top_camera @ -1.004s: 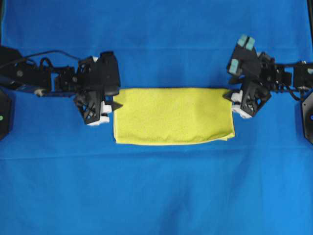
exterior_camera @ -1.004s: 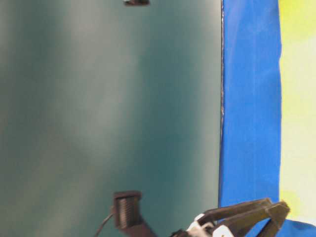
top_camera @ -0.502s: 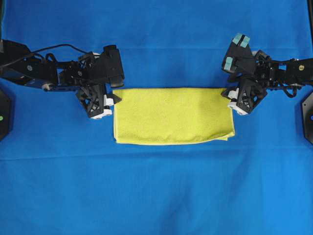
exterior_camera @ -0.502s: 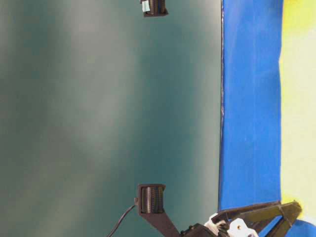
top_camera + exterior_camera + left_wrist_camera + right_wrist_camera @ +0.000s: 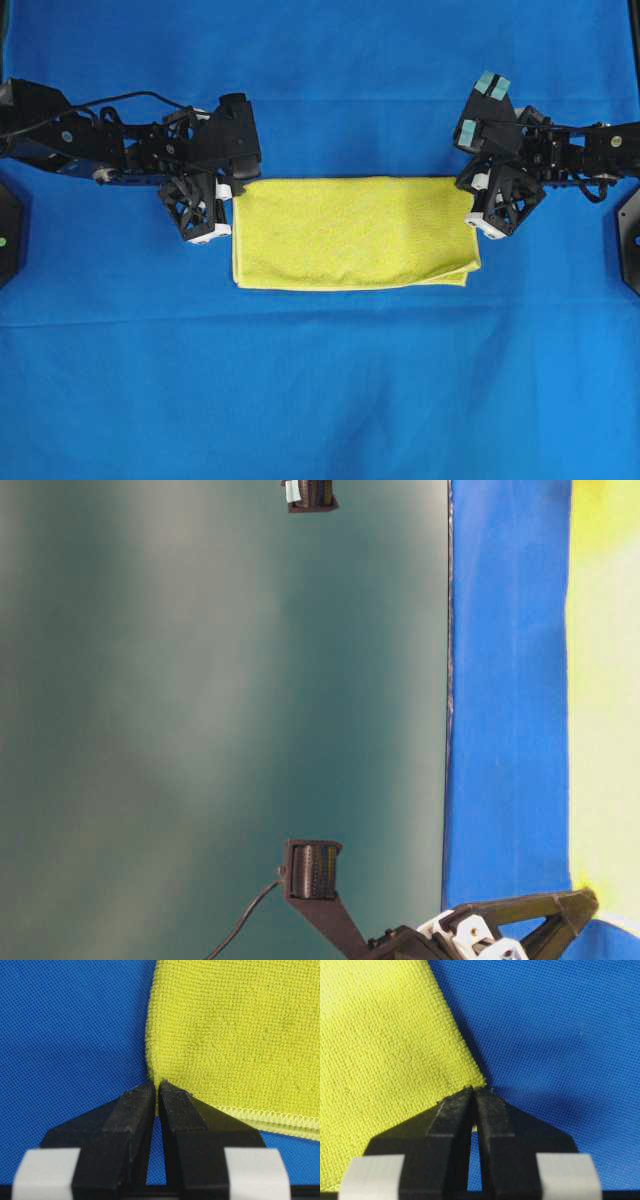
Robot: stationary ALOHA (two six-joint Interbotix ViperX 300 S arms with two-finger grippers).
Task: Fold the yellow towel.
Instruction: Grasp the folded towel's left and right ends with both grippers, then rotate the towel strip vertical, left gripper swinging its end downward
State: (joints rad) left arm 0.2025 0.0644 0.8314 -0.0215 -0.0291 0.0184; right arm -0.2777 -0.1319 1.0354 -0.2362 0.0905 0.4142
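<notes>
Overhead: one towel, already folded into a wide rectangle, flat in the middle of one big blue cloth. Two grippers, one per top corner: left gripper at the top-left corner, right gripper at the top-right.

Table-level: sideways and blurry. One strip of towel along the right edge, blue cloth beside it. Part of one gripper visible at the top, the other at the bottom, tips meeting right at the towel edge.

Left wrist: fingers pinched together on the towel corner, hem showing on the right.

Right wrist: same deal, fingers squeezed tight on the towel corner, blue cloth on the right.
</notes>
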